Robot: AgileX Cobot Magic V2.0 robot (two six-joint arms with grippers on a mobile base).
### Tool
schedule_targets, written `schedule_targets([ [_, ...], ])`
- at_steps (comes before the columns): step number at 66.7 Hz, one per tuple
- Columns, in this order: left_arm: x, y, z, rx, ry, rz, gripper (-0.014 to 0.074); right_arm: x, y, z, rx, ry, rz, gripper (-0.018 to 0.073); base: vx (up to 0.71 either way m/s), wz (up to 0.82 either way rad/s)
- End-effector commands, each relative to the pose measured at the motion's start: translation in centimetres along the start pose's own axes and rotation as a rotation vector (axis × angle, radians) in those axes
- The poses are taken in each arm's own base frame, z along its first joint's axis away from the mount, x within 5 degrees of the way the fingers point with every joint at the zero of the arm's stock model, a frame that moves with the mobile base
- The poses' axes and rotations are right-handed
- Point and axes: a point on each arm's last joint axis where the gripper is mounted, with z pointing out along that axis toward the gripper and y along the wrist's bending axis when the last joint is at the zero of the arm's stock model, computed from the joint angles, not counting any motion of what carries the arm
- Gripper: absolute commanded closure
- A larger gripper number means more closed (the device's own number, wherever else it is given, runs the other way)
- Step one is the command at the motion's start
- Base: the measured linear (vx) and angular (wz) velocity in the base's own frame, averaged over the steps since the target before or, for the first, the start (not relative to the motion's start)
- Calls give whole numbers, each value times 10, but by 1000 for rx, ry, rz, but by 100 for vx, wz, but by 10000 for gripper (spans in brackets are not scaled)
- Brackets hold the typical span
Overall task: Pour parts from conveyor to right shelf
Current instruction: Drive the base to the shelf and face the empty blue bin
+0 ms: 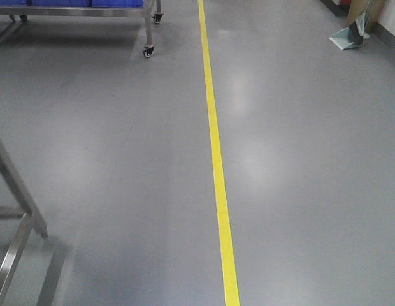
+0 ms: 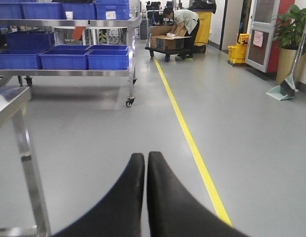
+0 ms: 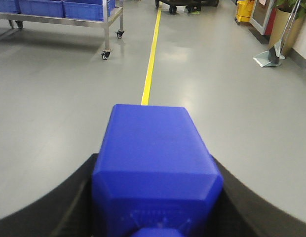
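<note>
My right gripper (image 3: 154,165) is shut on a bright-blue plastic part (image 3: 150,143), a chunky block that fills the gap between the black fingers (image 3: 74,197) and hangs above the grey floor. In the left wrist view, my left gripper (image 2: 146,157) is shut with its black tips together and nothing between them. The shelf (image 2: 69,73), a stainless-steel rack on caster wheels carrying blue bins (image 2: 64,58), stands ahead to the left; it also shows as the shelf (image 1: 89,11) at the top left of the front view and the shelf (image 3: 59,19). The conveyor is out of view.
A yellow line (image 1: 216,159) runs down the grey floor. A steel frame (image 1: 19,217) stands close on the left. A person (image 2: 180,22) bends over a cart far ahead. A dustpan (image 2: 281,91), a potted plant (image 2: 288,44) and a yellow bucket (image 2: 237,52) line the right wall.
</note>
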Motion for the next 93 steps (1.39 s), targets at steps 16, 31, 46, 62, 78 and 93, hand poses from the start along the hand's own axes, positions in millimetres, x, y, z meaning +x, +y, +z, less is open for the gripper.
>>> schedule_targets([
  [16, -13, -1, 0, 11, -80, -16, 602, -14, -2, -2, 14, -87, -9, 564, 78, -4],
  [31, -13, -1, 0, 11, -80, -16, 602, -14, -2, -2, 14, -87, -9, 564, 77, 1],
  [46, -13, -1, 0, 11, -80, -16, 602, -14, -2, -2, 14, -86, -9, 564, 75, 13],
  [62, -13, -1, 0, 11, -80, -16, 602, -14, -2, -2, 14, -86, -9, 564, 73, 19],
  [78, -13, -1, 0, 11, -80, -16, 602, -14, -2, -2, 14, -87, -9, 564, 69, 24],
  [93, -13, -1, 0, 11, -80, -16, 602, -14, -2, -2, 14, -87, -9, 564, 68, 21],
])
